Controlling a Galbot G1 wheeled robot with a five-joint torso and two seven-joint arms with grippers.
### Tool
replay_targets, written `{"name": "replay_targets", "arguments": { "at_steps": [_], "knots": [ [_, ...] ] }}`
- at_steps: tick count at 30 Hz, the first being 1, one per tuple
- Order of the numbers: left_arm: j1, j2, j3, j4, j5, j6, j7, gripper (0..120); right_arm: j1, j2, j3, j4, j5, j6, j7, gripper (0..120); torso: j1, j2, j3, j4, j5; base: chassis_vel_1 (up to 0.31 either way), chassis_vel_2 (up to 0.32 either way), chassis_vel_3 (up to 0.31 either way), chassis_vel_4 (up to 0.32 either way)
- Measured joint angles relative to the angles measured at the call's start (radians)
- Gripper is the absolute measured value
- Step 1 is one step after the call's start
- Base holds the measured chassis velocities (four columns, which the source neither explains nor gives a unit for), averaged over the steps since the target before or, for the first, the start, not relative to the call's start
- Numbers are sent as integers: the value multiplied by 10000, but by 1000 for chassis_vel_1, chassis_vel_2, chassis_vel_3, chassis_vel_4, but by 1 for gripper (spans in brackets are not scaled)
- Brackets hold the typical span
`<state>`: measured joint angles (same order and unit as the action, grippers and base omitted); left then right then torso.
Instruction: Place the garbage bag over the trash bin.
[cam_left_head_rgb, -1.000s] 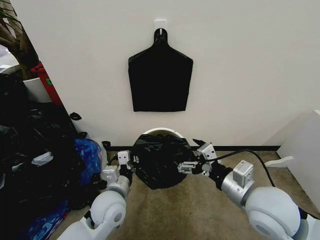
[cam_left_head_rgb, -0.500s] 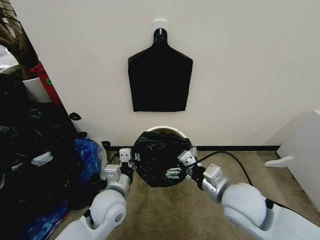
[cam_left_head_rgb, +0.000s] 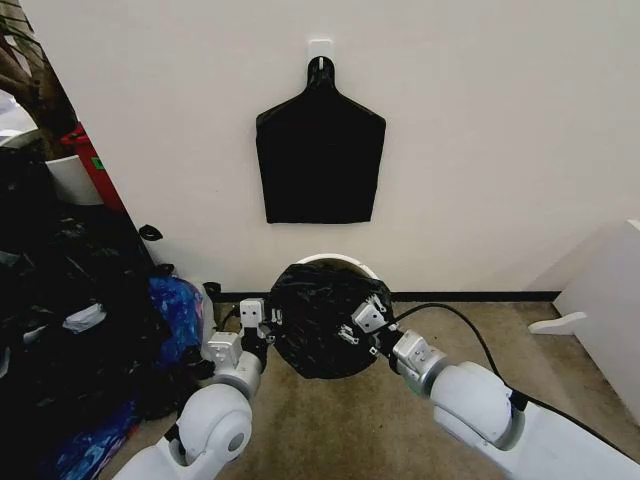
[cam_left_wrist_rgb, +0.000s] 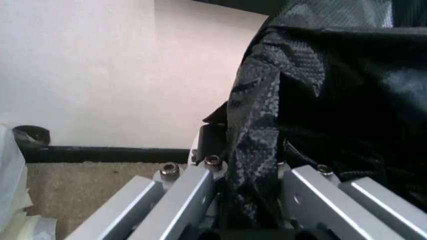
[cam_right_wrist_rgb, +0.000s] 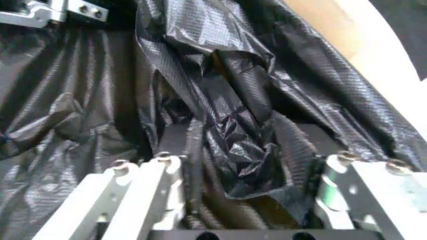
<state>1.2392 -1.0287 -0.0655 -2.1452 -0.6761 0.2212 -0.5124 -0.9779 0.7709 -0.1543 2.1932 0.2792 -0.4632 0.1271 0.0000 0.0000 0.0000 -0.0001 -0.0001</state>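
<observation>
black garbage bag (cam_left_head_rgb: 318, 318) over trash bin (cam_left_head_rgb: 330, 261), gripped by left hand (cam_left_head_rgb: 262, 322), right hand (cam_left_head_rgb: 358, 328) closing on it

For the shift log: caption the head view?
The left gripper holds the bag over the bin; the right is closing on it.

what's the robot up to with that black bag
The robot is fitting the garbage bag over the trash bin, which stands on the floor against the wall. The left gripper pinches the bag's left edge, and the right gripper has film bunched between its fingers on the right side. The bag covers most of the bin's mouth; the far white rim is uncovered.
</observation>
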Motion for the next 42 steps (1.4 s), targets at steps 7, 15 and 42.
{"name": "replay_targets", "arguments": {
  "at_steps": [7, 15, 42],
  "knots": [
    [160, -2, -6, -51, 78, -5, 57, 1, -157, -44, 184, 51, -128, 178, 11, 9, 0, 0, 0, 0, 0, 0, 0, 0, 0],
    [319, -55, 0, -42, 249, -24, 138, 1, -276, -158, 558, 323, 62, 320, 59, 0, 0, 0, 0, 0, 0, 0, 0, 0, 0],
    [1057, 190, -67, 398, 2961, -1210, 2019, 1, 2230, -281, 745, -722, 2410, 291, -792, 0, 0, 0, 0, 1, 1, 0, 0, 0, 0]
  ]
}}
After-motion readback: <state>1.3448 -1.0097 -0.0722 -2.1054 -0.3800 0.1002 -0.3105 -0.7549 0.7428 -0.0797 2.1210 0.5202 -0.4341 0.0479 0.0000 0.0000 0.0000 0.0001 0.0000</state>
